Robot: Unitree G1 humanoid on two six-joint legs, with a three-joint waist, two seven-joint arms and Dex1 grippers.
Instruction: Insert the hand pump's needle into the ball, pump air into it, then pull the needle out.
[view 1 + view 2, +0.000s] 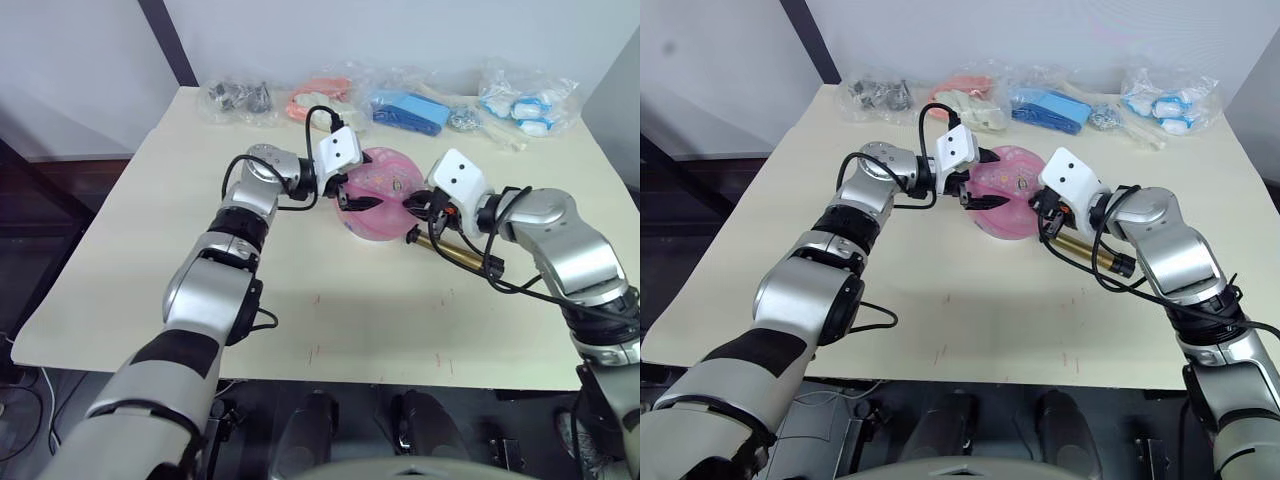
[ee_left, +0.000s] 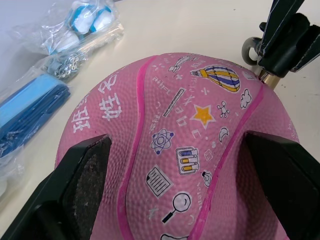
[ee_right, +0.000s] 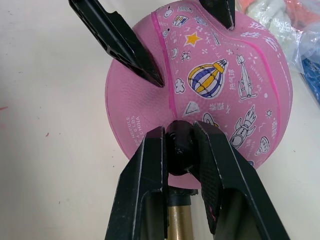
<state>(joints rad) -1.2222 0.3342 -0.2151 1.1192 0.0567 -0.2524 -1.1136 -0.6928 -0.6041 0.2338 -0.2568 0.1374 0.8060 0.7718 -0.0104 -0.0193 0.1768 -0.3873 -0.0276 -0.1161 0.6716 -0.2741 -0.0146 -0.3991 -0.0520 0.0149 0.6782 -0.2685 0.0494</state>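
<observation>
A cream table (image 1: 330, 330) carries the scene, with bagged odds and ends (image 1: 400, 100) lined along its far edge. At its centre sits the pink ball (image 1: 378, 195), printed with a hot-air balloon, stars and white lettering, and flanked by both arms.

The left gripper (image 1: 362, 203) meets the ball from the robot's left, its two black fingers (image 2: 80, 185) spread wide and resting against the left side of the rubber. The left wrist view shows the pads touching the ball's curve.

The right gripper (image 3: 178, 150) comes in from the opposite side, its fingers drawn in close around a small black fitting of the hand pump (image 1: 462, 257), right against the ball's skin. The pump's gold-bronze barrel lies on the table just beside the ball, angling back under the right wrist.

The right wrist view shows that pinch on the black fitting, with the brass barrel directly beneath and the tips of the left gripper's fingers resting on the ball's far side. From the head views the fitting is hidden behind the gripper. The needle itself cannot be made out, nor whether it has entered the ball.
</observation>
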